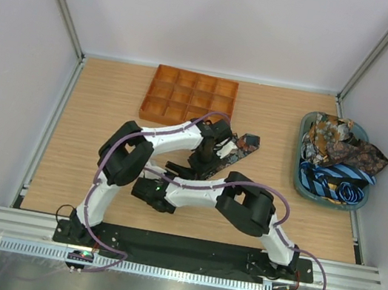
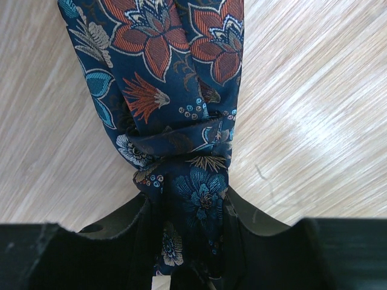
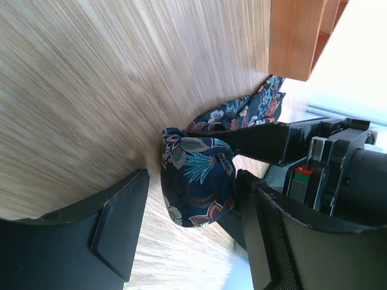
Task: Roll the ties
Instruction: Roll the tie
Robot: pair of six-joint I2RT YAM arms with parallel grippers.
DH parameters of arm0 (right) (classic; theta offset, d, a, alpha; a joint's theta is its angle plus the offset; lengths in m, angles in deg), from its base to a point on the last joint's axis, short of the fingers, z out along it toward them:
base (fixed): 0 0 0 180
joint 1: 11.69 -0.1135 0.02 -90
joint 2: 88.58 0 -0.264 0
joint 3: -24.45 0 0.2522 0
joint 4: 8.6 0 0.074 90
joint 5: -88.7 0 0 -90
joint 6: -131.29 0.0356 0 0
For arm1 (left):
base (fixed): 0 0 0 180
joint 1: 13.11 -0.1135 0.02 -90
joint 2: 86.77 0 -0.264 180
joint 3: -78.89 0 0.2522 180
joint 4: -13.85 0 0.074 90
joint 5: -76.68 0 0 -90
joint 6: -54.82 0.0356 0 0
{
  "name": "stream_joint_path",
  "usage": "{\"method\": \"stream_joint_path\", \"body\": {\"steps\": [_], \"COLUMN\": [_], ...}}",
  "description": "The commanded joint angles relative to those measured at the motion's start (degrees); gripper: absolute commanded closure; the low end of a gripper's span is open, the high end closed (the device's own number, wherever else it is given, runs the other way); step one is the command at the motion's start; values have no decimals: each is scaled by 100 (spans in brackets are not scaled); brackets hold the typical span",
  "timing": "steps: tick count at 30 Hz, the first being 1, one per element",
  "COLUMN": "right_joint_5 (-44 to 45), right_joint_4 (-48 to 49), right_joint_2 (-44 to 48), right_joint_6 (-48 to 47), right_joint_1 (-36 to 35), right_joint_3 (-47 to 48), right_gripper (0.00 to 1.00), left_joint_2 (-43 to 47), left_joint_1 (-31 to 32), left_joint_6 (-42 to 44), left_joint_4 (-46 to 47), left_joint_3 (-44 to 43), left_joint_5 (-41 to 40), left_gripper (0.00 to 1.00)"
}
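Note:
A dark blue floral tie (image 1: 244, 143) lies on the wooden table in front of the orange tray, its near end rolled into a small bundle (image 3: 196, 181). My left gripper (image 2: 193, 241) is shut on the tie (image 2: 175, 90) at that bundle, and the loose length runs away from it across the table. My right gripper (image 3: 193, 181) is open around the same bundle. One finger (image 3: 121, 223) stands clear of it and the other rests against its side. In the top view both grippers meet mid-table, the left (image 1: 211, 155) and the right (image 1: 189, 165).
An orange gridded tray (image 1: 187, 99) sits at the back centre, close behind the tie. At the right edge a teal basket (image 1: 299, 171) holds several more ties (image 1: 338, 159), floral and blue-striped. Both forearms cross the middle of the table.

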Motion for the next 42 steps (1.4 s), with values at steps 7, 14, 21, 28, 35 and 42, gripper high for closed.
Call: {"method": "stream_joint_path", "body": {"steps": [7, 14, 21, 28, 35, 42], "right_joint_5": [65, -119, -489, -761, -990, -1157], "right_joint_4": [-363, -504, -390, -276, -179, 5], "right_joint_2": [-381, -425, -214, 75, 243, 304], "right_joint_6": [133, 370, 511, 643, 705, 749], "right_joint_1": [126, 135, 127, 48, 39, 39], "right_joint_3": [207, 304, 287, 76, -12, -100], "right_gripper": [39, 66, 73, 73, 73, 74], "left_joint_2": [-528, -501, -229, 447, 1369, 1932], "left_joint_1": [-37, -29, -37, -37, -2, 6], "left_joint_6": [17, 17, -44, -176, -114, -176], "left_joint_4": [-1119, -1120, -847, -347, 680, 1463], "left_joint_3": [231, 239, 266, 230, 423, 555], "left_joint_5": [-8, 10, -226, -570, -535, -1007], "left_gripper": [77, 66, 48, 37, 26, 25]}}
